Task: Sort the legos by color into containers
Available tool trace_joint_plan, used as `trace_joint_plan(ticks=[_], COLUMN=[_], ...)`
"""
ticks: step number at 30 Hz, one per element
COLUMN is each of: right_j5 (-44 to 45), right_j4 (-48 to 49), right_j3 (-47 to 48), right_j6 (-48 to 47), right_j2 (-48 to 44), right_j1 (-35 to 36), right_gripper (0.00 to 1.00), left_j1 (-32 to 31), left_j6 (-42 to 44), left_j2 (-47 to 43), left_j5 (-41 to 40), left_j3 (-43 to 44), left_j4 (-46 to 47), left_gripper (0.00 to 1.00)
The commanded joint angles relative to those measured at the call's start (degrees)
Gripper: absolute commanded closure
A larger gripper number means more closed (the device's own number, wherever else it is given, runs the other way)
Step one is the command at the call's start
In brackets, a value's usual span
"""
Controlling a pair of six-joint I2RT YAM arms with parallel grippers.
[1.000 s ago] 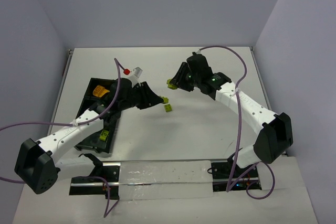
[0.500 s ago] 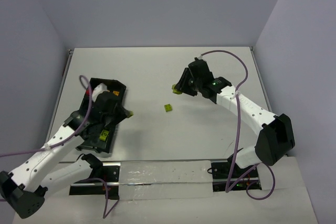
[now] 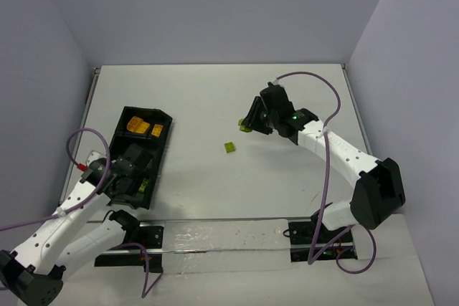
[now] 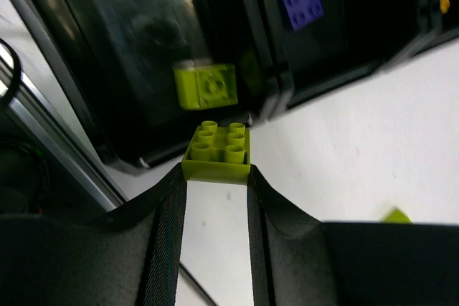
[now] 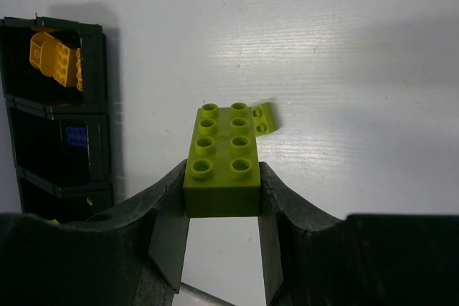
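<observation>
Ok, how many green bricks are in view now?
4: small brick in the left gripper; long brick in the right gripper; loose brick on the table; fourth brick in the tray's nearest compartment. Others may hide under the left arm.

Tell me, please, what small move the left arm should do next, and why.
Probably ease the left end effector a little forward, until the held brick hangs over the tray compartment where a loose lime-green brick lies, then release. The held brick is the same lime-green, and it seems to sit above that compartment's near rim, not inside it.
</observation>
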Motion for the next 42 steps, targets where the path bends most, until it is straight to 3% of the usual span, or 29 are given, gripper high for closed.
trace_joint_plan(ticks=[1,4,6,8,12,13,15,17,21,23,27,31,35,42], right_j5=[0.31,0.31,0.16,0.08,-0.13,-0.13,-0.22,-0.49,-1.36,-1.59,-3.01,-4.95,-5.77,-10.19], right_j4=[2.09,2.18,2.44,2.42,2.35,2.4,2.35,2.35,1.97,0.91,-0.04,-0.03,0.23,3.63], right_j3=[-0.69,-1.29,-1.67,-2.02,-2.44,-2.53,-2.49,-2.35,-1.75,-0.66,-0.06,0.11,0.16,-0.85], right_j6=[-1.18,-1.01,-0.92,-0.92,-1.01,-1.05,-1.26,-1.8,-3.99,-4.81,-5.08,-3.57,-0.61,5.89], right_j2=[-2.73,-3.51,-3.83,-4.04,-4.44,-4.53,-4.78,-4.92,-5.06,-4.82,-4.74,-4.74,-4.78,-4.92], right_j1=[-0.38,-0.46,-0.46,-0.46,-0.46,-0.46,-0.46,-0.46,-0.46,-0.46,-0.46,-0.46,-0.46,-0.37], right_gripper=[1.0,1.0,1.0,1.0,1.0,1.0,1.0,1.0,1.0,1.0,1.0,1.0,1.0,1.0], left_j1=[3.41,5.87,8.68,10.54,11.85,12.02,12.19,12.24,11.94,8.54,-1.36,-6.06,-8.63,-11.53], left_j6=[-0.6,-0.42,-0.08,0.82,5.21,5.96,9.98,16.52,33.77,42.12,53.09,57.53,55.54,51.46], left_j2=[4.0,5.38,6.17,6.74,6.58,6.45,6.23,6.36,9.22,11.99,19.71,25.1,26.33,28.2], left_j5=[-4.08,-4.93,-5.17,-5.69,-5.95,-6.04,-5.96,-5.03,0.75,6.87,10.76,21.36,28.7,32.93], left_j3=[1.77,2.11,2.22,2.49,2.95,3.08,4.1,5.28,9.54,11.91,17.9,20.48,18.01,14.7], left_j4=[-2.78,-2.7,-2.56,-2.31,0.25,0.96,2.92,5.04,18.95,25.31,31.5,41.2,51.55,64.15], left_gripper=[1.0,1.0,0.93,0.76,0.18,0.08,0.02,0.01,0.11,0.13,0.13,0.13,0.11,0.09])
